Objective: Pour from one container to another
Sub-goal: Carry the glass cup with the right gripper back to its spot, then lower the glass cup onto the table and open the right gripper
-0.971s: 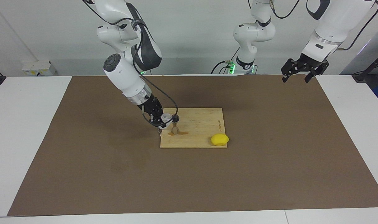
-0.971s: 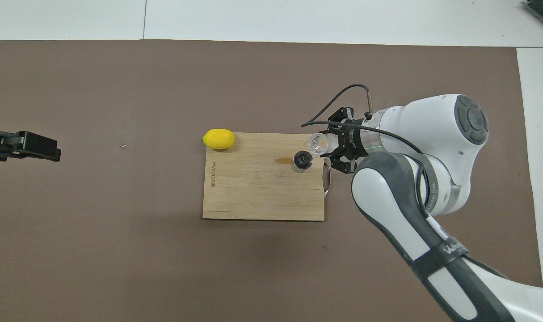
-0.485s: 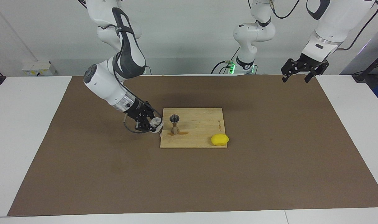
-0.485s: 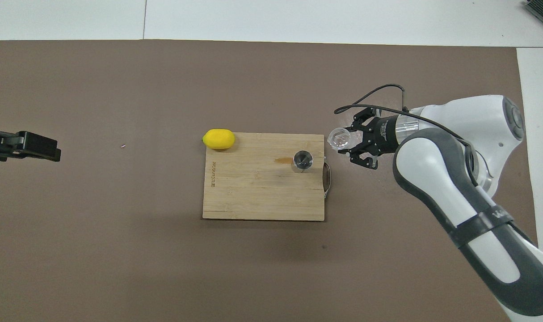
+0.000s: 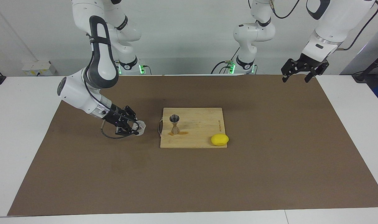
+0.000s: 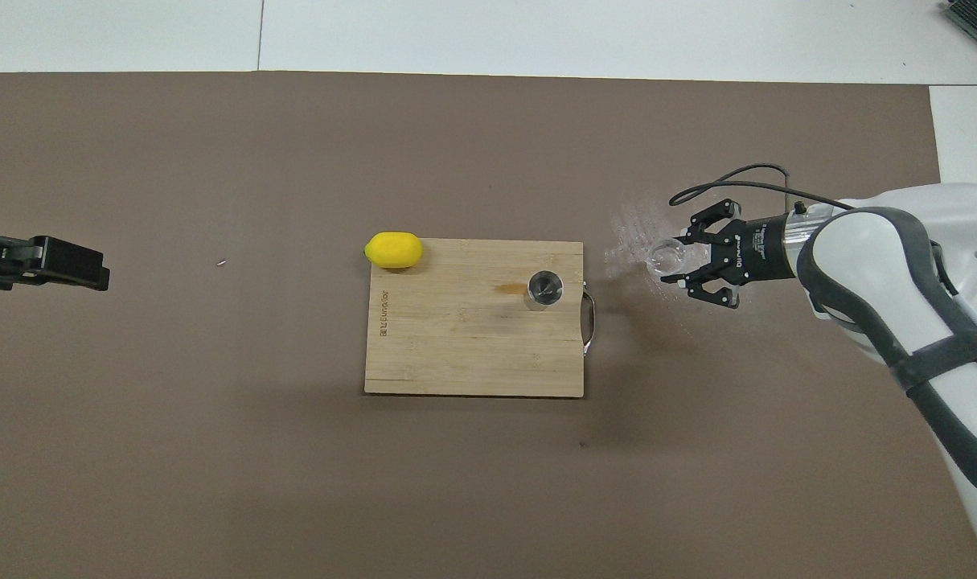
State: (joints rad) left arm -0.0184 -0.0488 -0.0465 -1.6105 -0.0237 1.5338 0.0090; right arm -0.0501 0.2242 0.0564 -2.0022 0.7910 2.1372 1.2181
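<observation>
**Facing view: tumbler carried off the board, jigger left standing**

A second ago the right gripper [image 5: 136, 127] was at the cutting board [image 5: 204, 124], tipping the glass tumbler [image 5: 140, 128] right over the steel jigger [image 5: 174, 123]. Half a second ago it had drawn back to the board's handle. Now it is low over the brown mat [image 5: 83, 174], clear of the board toward the right arm's end of the table. The tumbler has travelled with it and is clamped between the closed fingers, lying on its side with its mouth pointing back toward the board.

The jigger has not moved. It stands upright on the board near the handle [image 5: 159, 126], well apart from the gripper. An amber spill [image 5: 180, 133] marks the wood at its foot, as it did before.

In the overhead view, the right gripper [image 6: 685, 262] and tumbler [image 6: 665, 256] sit beside the board's handle end, with the jigger [image 6: 544, 288] past the handle from them. The lemon [image 5: 219, 139] rests at the board's corner, farther still from the gripper, unchanged.

The left gripper [image 5: 296, 74] waits with its fingers spread, hanging over the middle of the mat's edge at the left arm's end of the table, just as it did a second ago, holding nothing.
</observation>
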